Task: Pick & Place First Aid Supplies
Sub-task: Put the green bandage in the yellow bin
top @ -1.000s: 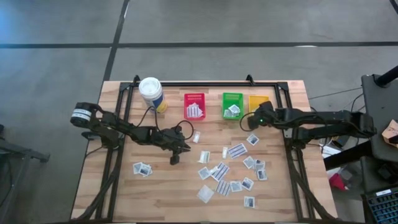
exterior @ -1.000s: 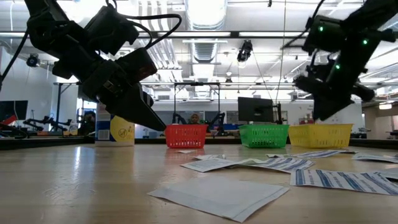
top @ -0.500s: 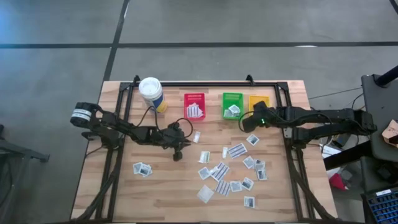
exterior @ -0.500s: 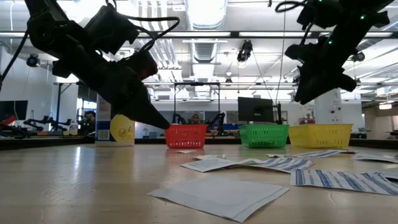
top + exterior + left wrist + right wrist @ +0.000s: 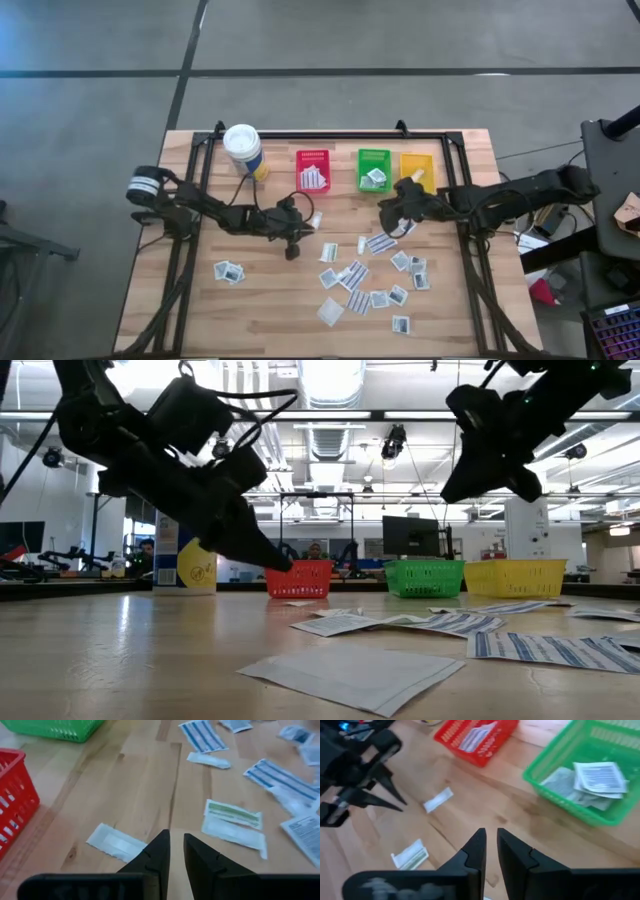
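Several first aid supplies, small flat white packets (image 5: pixel 370 275), lie scattered on the wooden table (image 5: pixel 250 310); some are printed with blue stripes. More packets lie in the red bin (image 5: pixel 313 170) and the green bin (image 5: pixel 374 168). My left gripper (image 5: pixel 176 842) hangs low over the table's middle, slanting down, just short of a plain white packet (image 5: pixel 116 842). There is a narrow gap between its fingers and nothing in it. My right gripper (image 5: pixel 491 837) hovers high in front of the green bin, also narrowly open and empty.
A yellow bin (image 5: pixel 417 165) stands right of the green one along the far edge. A white canister with a yellow label (image 5: pixel 243 150) stands at the far left. A green-striped packet (image 5: pixel 232 813) lies past the left fingertips. The table's left half is mostly bare wood.
My right gripper has risen and swung away from the bins, toward the table's left and near edge. My left gripper has tipped a little further down over the plain white packet. No packet has moved.
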Tool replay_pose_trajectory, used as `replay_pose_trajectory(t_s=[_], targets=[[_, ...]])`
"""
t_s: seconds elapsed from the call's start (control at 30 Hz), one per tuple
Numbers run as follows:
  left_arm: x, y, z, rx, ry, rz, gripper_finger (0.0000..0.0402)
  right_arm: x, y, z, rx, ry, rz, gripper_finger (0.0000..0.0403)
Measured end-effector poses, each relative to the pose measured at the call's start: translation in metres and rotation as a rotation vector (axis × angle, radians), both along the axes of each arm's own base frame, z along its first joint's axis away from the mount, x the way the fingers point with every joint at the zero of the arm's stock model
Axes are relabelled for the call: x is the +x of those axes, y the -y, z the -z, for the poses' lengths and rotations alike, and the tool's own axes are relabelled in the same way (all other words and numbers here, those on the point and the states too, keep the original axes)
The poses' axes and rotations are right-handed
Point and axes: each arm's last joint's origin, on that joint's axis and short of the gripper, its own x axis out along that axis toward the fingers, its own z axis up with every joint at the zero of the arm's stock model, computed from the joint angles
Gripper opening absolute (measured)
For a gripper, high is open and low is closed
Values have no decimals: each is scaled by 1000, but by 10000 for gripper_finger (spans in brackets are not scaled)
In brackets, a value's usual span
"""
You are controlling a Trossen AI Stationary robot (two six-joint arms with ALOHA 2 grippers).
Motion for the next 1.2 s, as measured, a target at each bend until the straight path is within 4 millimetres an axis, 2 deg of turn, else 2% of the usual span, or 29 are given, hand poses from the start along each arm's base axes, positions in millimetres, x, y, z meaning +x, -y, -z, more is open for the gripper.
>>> replay_pose_trajectory(t_s=[0.47,0.73,1.2], targets=[[7,-4,20,50,-42,-79,64,34,-15,26,-24,4,-74,43],[7,-6,22,65,-47,-106,64,50,-17,28,-28,-4,-78,43],[-1,-7,32,75,-120,-113,64,99,-25,28,-88,-60,-181,43]])
